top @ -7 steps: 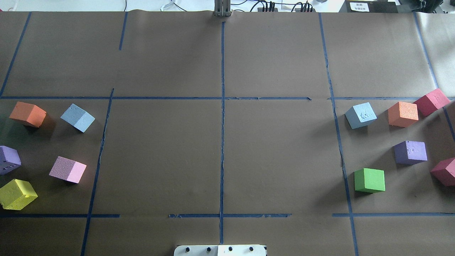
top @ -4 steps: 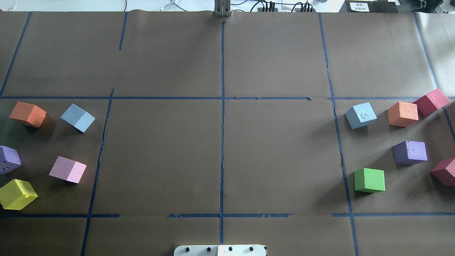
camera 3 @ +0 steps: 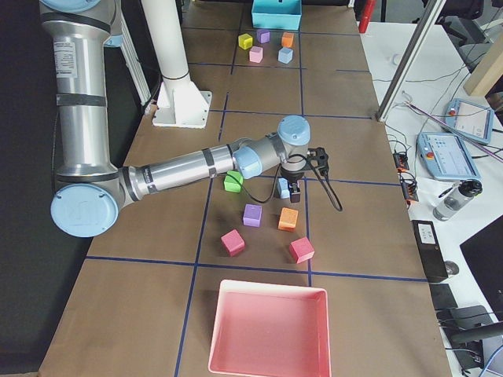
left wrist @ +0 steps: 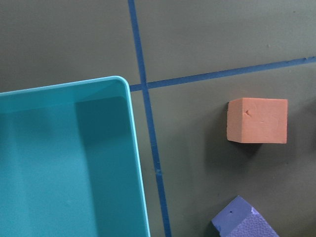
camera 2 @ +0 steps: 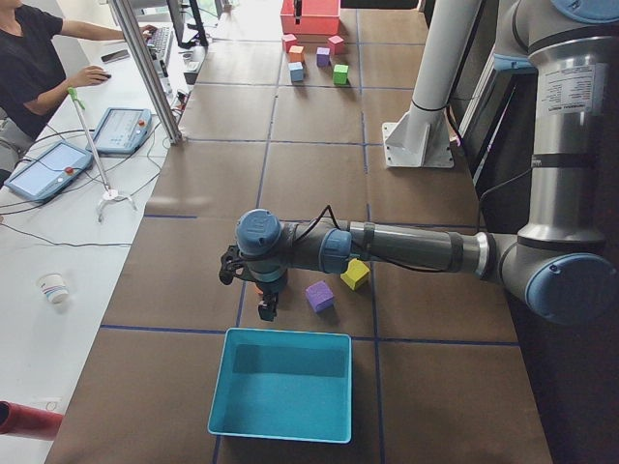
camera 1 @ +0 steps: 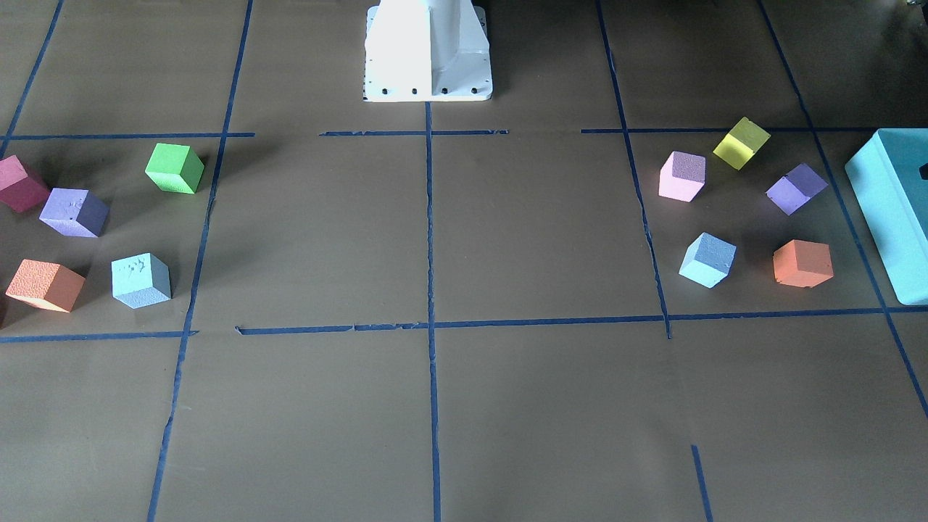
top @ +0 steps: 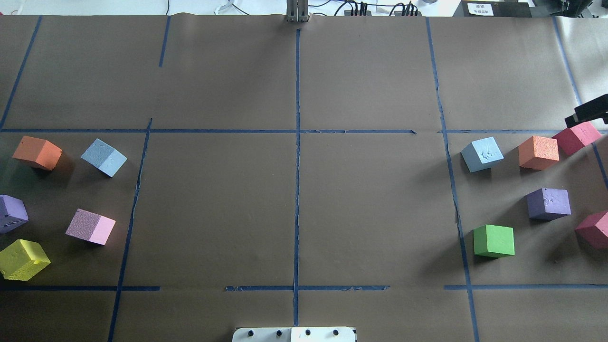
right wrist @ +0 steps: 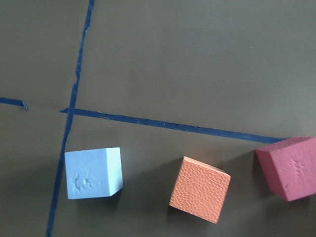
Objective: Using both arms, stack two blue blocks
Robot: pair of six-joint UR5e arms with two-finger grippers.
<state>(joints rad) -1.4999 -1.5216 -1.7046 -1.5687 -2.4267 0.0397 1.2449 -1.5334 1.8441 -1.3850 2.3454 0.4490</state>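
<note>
Nearest the robot: white base [top: 294,334].

Left side, going outward: yellow cube [top: 23,259], pink cube [top: 90,226], then left blue block [top: 103,157]. It sits flat on the table, near the left orange cube [top: 37,152], touching nothing.

Right side, going outward: green cube [top: 494,241], purple cube [top: 548,203], then right blue block [top: 482,154]. It sits on the table just inside the tape line, beside the right orange cube [top: 538,152] but apart from it. Red cube [top: 576,136] lies farthest out.

The two blue blocks are well apart, at opposite ends, unstacked.

Left gripper [camera 2: 263,309] hangs above the table by the teal box [camera 2: 282,383]; cannot tell whether it is open or closed.

Right gripper [camera 3: 294,192] hangs over the right cluster. Overhead shows only a black part at the edge, past the red cube. Cannot tell how its jaws stand.
</note>
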